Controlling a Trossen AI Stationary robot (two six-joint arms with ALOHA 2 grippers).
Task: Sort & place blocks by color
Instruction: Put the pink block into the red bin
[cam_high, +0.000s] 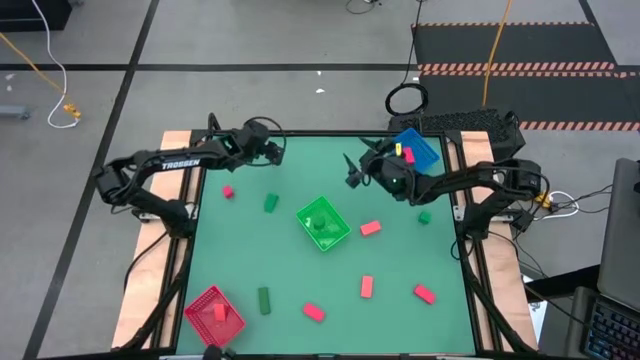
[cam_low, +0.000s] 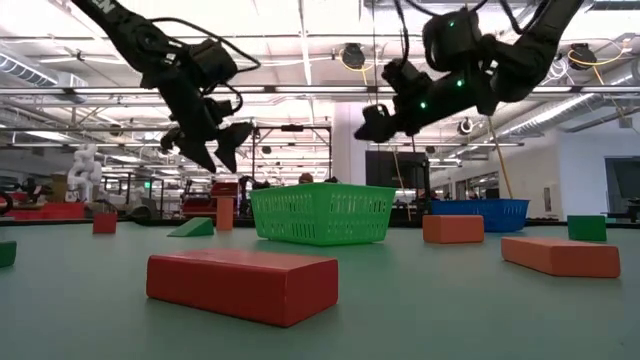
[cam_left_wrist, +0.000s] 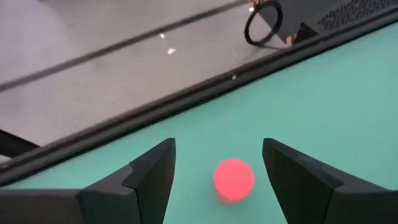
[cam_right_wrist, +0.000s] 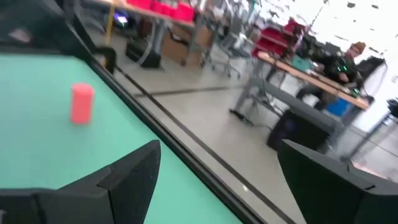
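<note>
Both dark two-finger grippers hang above the far edge of the green worktop (cam_high: 330, 260) with their fingers spread wide and nothing between them. The left gripper (cam_high: 277, 150) sits over the far edge left of centre, its white "TROSSEN" lettering readable along the forearm in the high view; its wrist view shows a small round-topped pink block (cam_left_wrist: 234, 178) on the mat in the gap between the fingers, touching neither. The right gripper (cam_high: 352, 170) hovers right of centre near the far edge, just beside the blue mesh bin (cam_high: 424, 148) at the far right corner, which holds a pink and a yellow piece; its wrist view shows a pink upright block (cam_right_wrist: 81, 103) standing apart on the mat. The small rectangular blocks lie scattered: red ones (cam_high: 371, 228) mostly across the right and near half of the worktop, dark green ones (cam_high: 271, 203) toward the left and one by the right edge. A green mesh bin (cam_high: 323, 223) stands at centre with green pieces inside, and a red mesh bin (cam_high: 214, 313) at the near left corner holds a red piece. In the low view a large red block (cam_low: 243, 284) fills the foreground and the red bin cannot be made out.
</note>
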